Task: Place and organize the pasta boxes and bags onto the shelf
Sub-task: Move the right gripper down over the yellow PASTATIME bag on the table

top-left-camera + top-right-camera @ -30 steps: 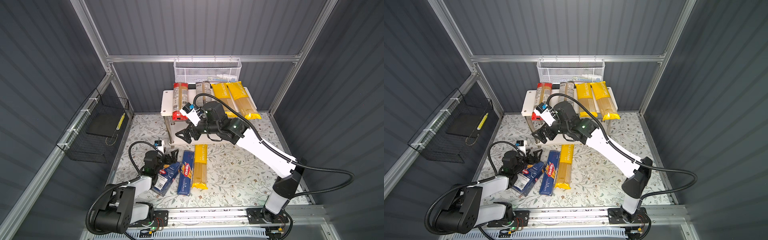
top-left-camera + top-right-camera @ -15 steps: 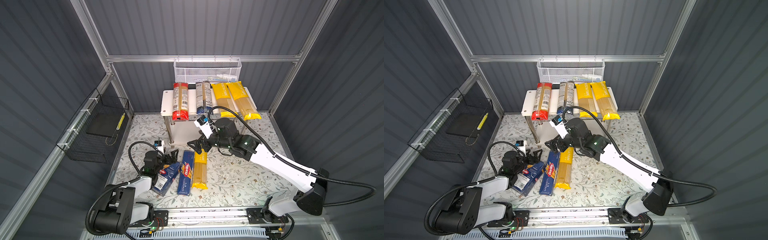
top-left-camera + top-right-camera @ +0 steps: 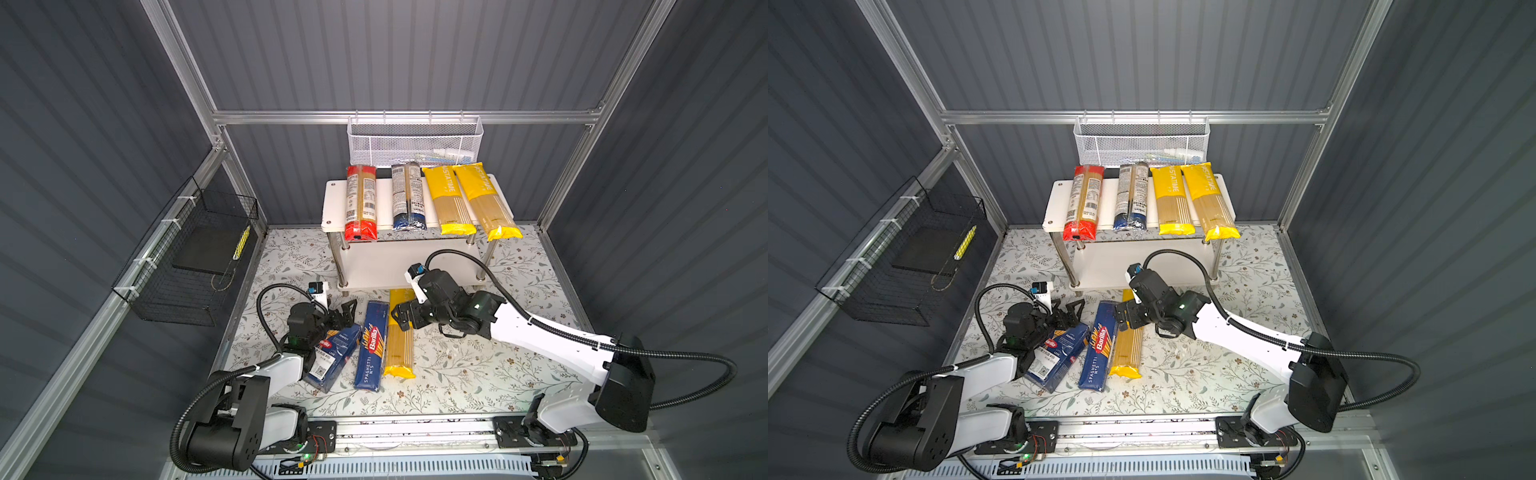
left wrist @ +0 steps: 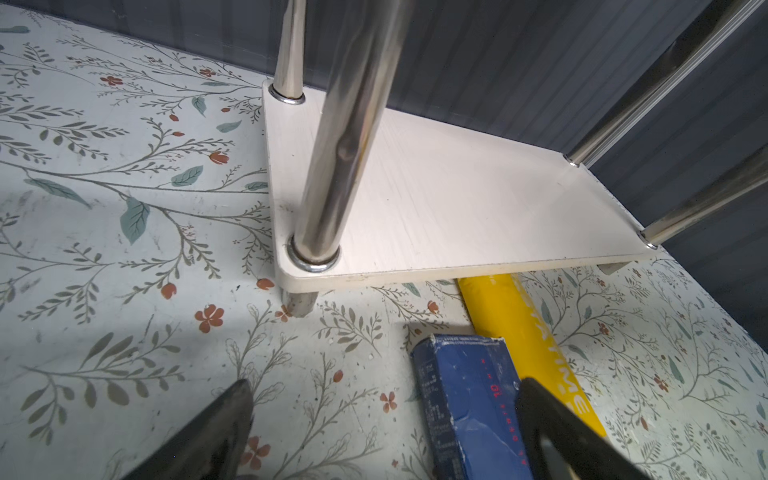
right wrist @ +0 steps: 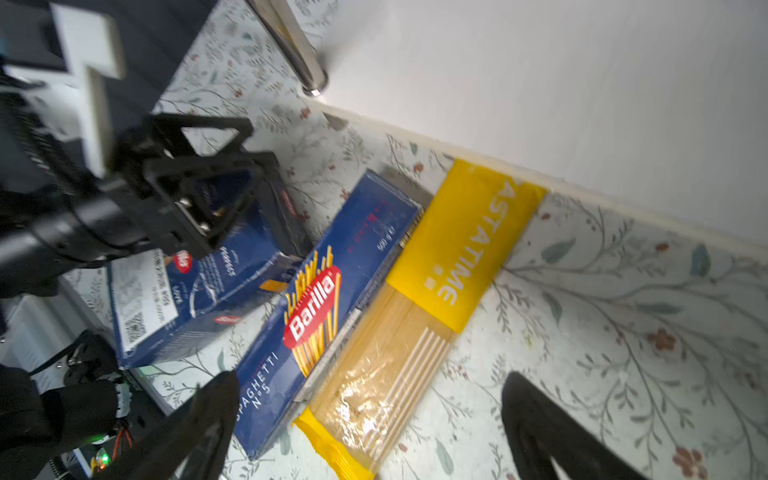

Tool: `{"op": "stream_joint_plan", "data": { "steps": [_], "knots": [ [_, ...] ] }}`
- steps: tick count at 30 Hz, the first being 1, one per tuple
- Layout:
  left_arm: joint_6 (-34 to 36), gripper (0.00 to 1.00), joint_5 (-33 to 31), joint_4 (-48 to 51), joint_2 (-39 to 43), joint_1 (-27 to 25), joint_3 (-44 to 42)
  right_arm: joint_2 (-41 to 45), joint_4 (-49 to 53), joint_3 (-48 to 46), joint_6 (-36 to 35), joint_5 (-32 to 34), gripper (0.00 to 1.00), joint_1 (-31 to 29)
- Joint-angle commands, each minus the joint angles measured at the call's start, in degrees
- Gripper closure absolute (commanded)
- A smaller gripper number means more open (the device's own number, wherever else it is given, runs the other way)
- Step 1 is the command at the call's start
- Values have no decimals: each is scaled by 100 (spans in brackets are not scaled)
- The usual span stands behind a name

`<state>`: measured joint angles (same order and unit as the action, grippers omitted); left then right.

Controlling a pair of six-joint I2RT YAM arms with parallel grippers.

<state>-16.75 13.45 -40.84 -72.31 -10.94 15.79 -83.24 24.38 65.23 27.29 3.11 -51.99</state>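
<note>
Over loose yellow bag (image 3: 398, 351), right jaws wide (down from shelf (image 3: 334, 203)); left jaws wide.

A white mesh basket (image 3: 415, 145) hangs on the back rail (image 3: 291, 117), well beyond the right claw (image 3: 400, 318). A black wire basket (image 3: 174, 299) holding a yellow strip (image 3: 242, 242) hangs well apart from the left claw (image 3: 345, 312). A floral worktop (image 3: 478, 365) lies under both.

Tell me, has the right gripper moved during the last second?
Yes. The right gripper has come away from the shelf's left front post, toward the near edge, and now hangs open over the yellow bag.
</note>
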Motion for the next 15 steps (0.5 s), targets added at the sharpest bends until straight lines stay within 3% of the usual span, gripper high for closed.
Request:
{"op": "stream_joint_plan", "data": {
  "steps": [1,5,7,10,15],
  "knots": [
    [-146,1,-15,286,48,-29,-189,-124,475,-127,676,352,1,-21],
    [-191,1,-179,566,134,-23,-79,-516,619,13,777,109,1,-21],
    [-122,1,-300,1338,265,-27,302,-688,586,42,804,9,1,-22],
    [129,1,-422,2540,568,-22,996,-913,482,86,784,-52,1,-9],
    [845,0,-638,3114,945,43,1319,-1455,443,385,582,-410,1,143]
  ]
}}
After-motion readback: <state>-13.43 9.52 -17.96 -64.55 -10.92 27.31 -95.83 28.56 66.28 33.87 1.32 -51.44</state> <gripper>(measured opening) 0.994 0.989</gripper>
